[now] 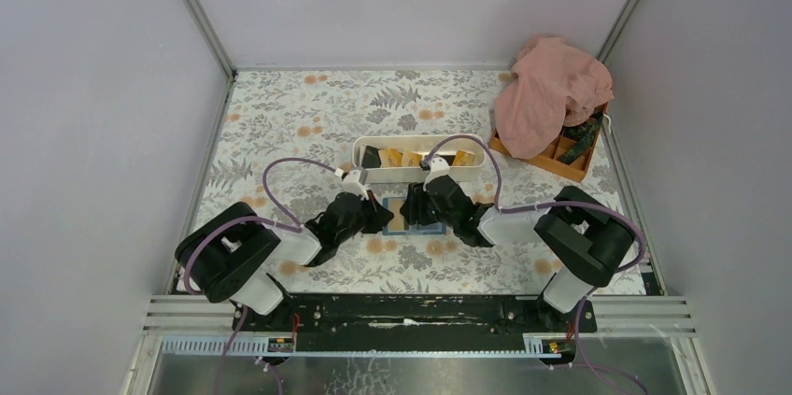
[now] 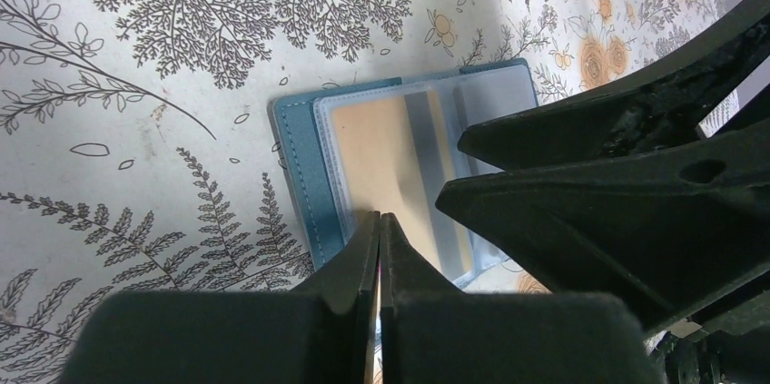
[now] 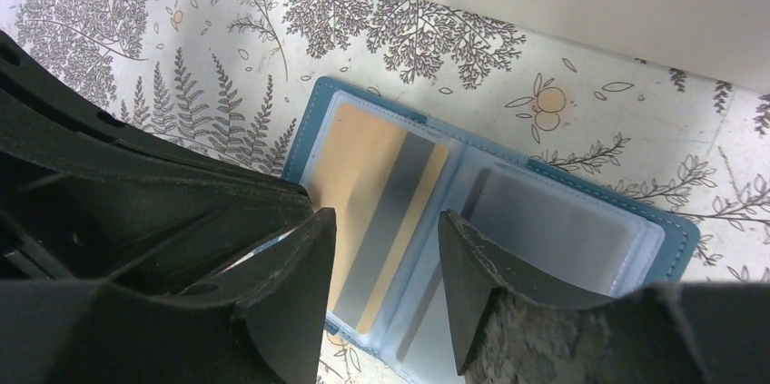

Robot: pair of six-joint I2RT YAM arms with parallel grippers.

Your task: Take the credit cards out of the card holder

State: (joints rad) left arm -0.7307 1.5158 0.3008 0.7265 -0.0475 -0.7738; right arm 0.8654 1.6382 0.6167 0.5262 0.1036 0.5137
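The card holder point(image 3: 554, 225) lies open on the flowered table point(image 3: 136, 39) under both grippers, an orange-yellow credit card point(image 3: 363, 162) in its clear pocket between the parted fingers of the right gripper point(image 3: 386, 243), while the left gripper point(image 2: 379, 218), fingers pressed together, touches that pocket with its tips, the white tray point(image 3: 590, 3) just beyond.

Card holder point(image 3: 563, 221) near edge hid behind R pincer point(image 3: 386, 221); card point(image 3: 354, 157) print blurred.
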